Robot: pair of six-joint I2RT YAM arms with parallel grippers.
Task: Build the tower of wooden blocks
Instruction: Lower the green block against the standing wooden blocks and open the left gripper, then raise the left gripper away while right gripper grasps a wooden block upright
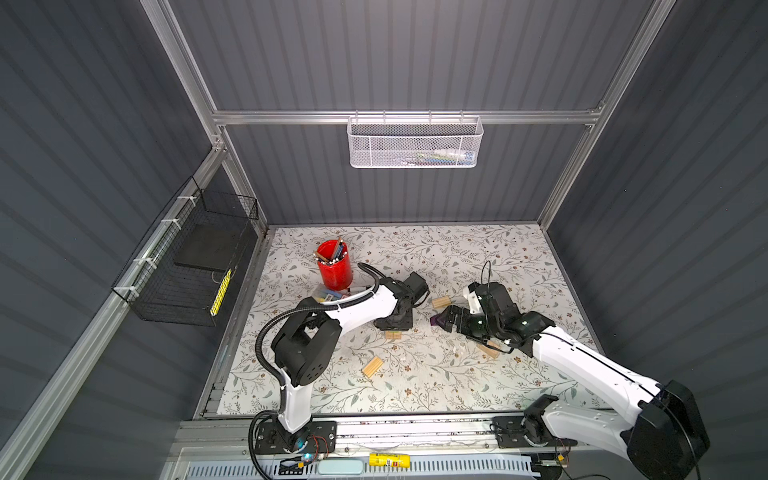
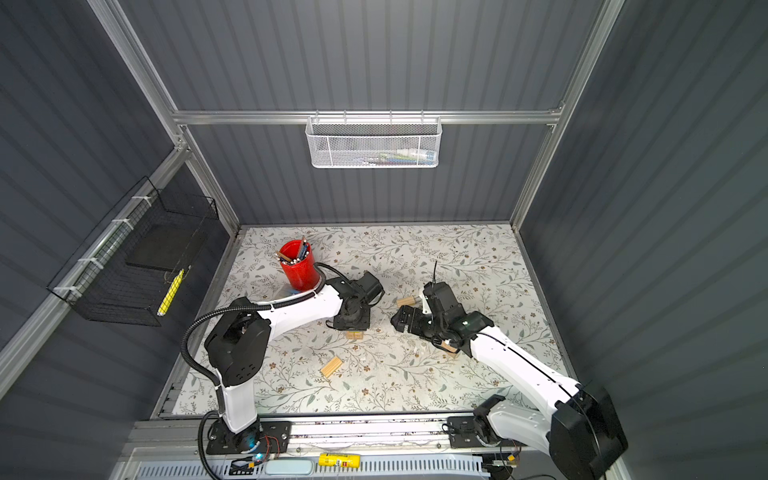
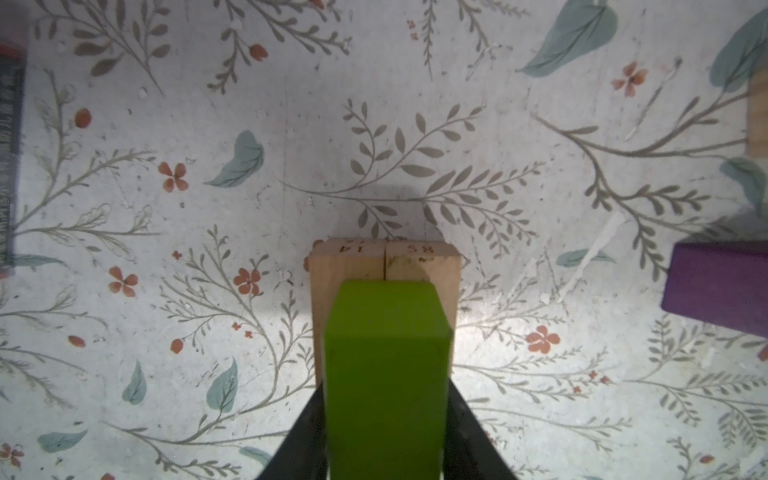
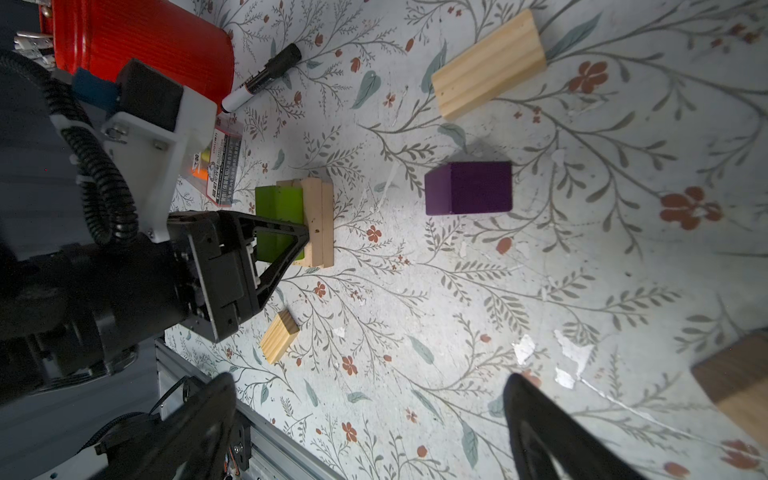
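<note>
Floral tabletop (image 1: pixel 436 386): mid-table, my left gripper (image 3: pixel 385 399) straddles the green block (image 4: pixel 276 208) atop the tower (image 4: pixel 322 224), clamped or loose I cannot tell; my right gripper (image 4: pixel 370 382) gapes wide near the purple block (image 4: pixel 469 189).

Hand-written dark digits stand on the end faces of two pale wood pieces lying side by side: a 1 and a 4 on one wood block (image 3: pixel 347 266), an 8 and a 5 on the neighbouring block (image 3: pixel 424 259), both seen upside down. The clear packet (image 4: pixel 224 166) beside the red cup carries dense printed lines, too small to read. The marker (image 4: pixel 262 77) has a white label band, also unreadable.
</note>
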